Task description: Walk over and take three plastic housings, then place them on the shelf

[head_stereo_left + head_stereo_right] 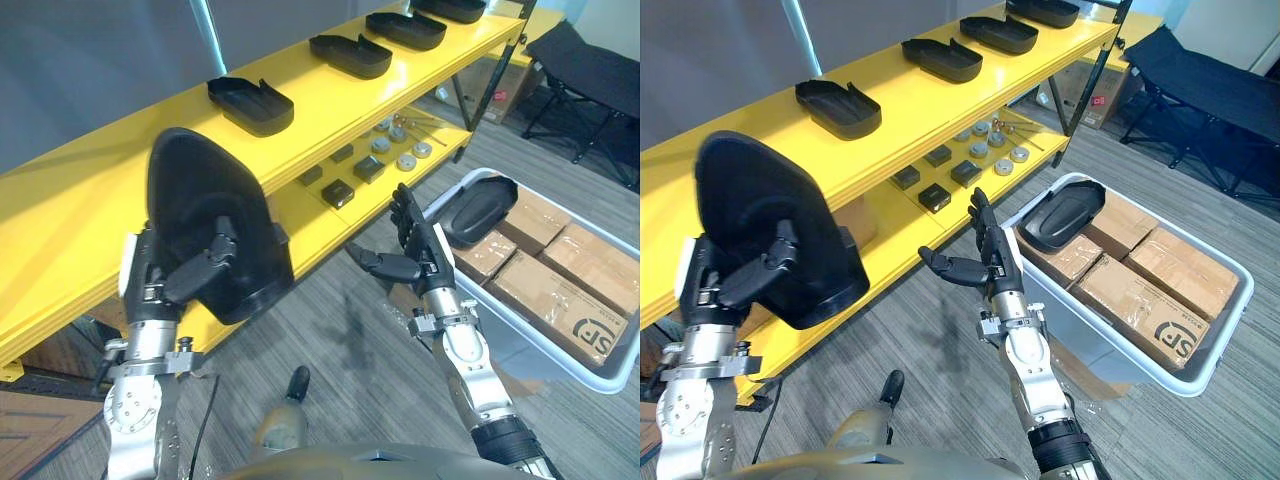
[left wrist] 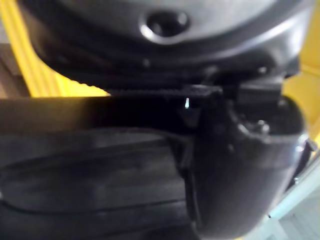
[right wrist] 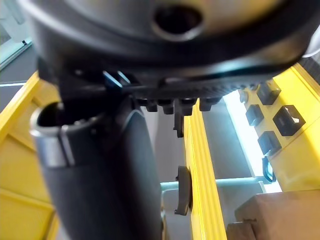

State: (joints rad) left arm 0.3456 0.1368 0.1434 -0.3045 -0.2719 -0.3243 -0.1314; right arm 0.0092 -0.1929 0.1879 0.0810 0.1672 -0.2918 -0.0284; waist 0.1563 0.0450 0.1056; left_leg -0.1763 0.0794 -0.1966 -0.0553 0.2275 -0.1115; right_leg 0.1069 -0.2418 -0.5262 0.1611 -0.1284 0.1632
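My left hand point(image 1: 195, 272) is shut on a large black plastic housing point(image 1: 205, 210), held upright in front of the yellow shelf's point(image 1: 90, 190) top board. Its thumb crosses the housing's face, as the left wrist view also shows with the housing point(image 2: 150, 60) pressed against the hand point(image 2: 240, 165). Several more black housings point(image 1: 250, 105) lie in a row along the top board. Another housing point(image 1: 478, 209) rests in the grey bin point(image 1: 560, 345) at the right. My right hand point(image 1: 415, 250) hangs open and empty between shelf and bin.
The lower yellow board point(image 1: 380, 170) carries small dark blocks and round metal parts. Cardboard boxes point(image 1: 565, 275) fill the grey bin. A black folding cot point(image 1: 590, 75) stands at the far right. Grey carpet floor point(image 1: 350, 340) lies between shelf and bin.
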